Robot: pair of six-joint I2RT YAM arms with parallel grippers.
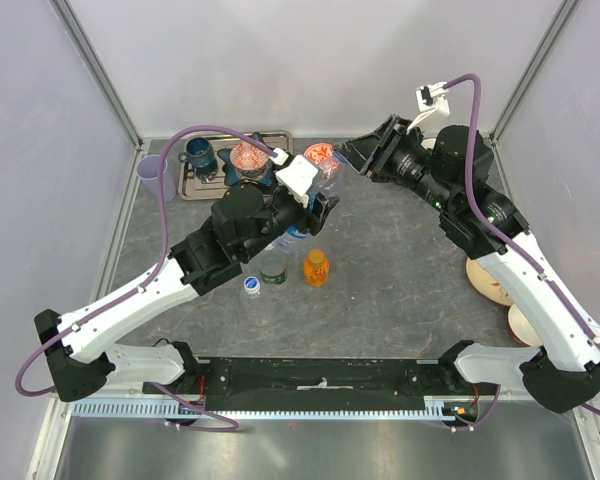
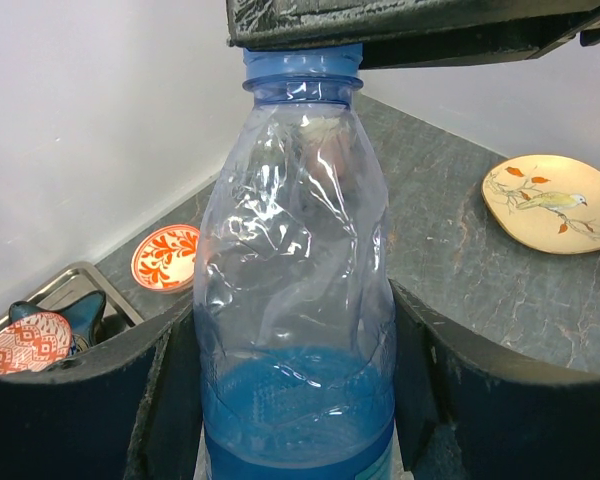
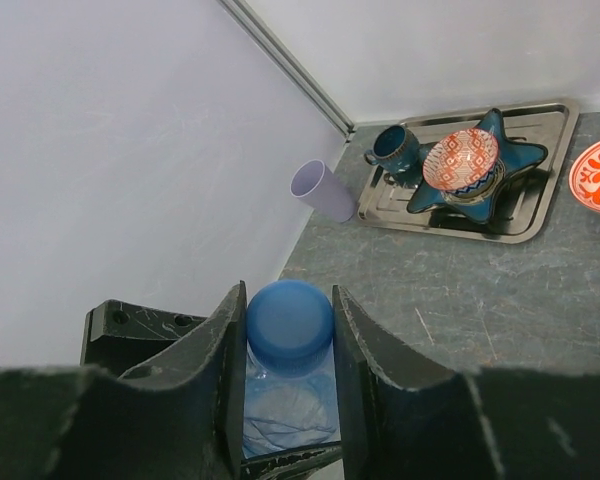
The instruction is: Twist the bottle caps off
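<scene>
Holding the blue bottle (image 2: 295,250) at its lower body, the left gripper (image 2: 295,345) has one dark finger (image 2: 80,400) on each side, and both press on the plastic. The jaws are about as wide as the bottle. A blue label wraps the lower part.

At the neck, we see the right gripper (image 3: 288,312) closed narrowly around the blue cap (image 3: 289,325). Its fingers (image 3: 180,400) touch the cap on both sides, and the cap sits on the bottle. From the top camera we find both grippers meeting in the far middle of the table (image 1: 400,270), with the bottle between them.

Nearer to the arm bases, the orange bottle (image 1: 316,268) stands with its cap on. A clear bottle (image 1: 273,268) stands just beside it, and a white-and-blue cap (image 1: 251,287) lies on the table next to that one.

Behind the held bottle we see a red patterned bowl (image 2: 165,257) and a plate (image 2: 550,200) with a bird picture. A tray (image 3: 540,195) and a lilac cup (image 3: 323,190) are at the far left corner.
</scene>
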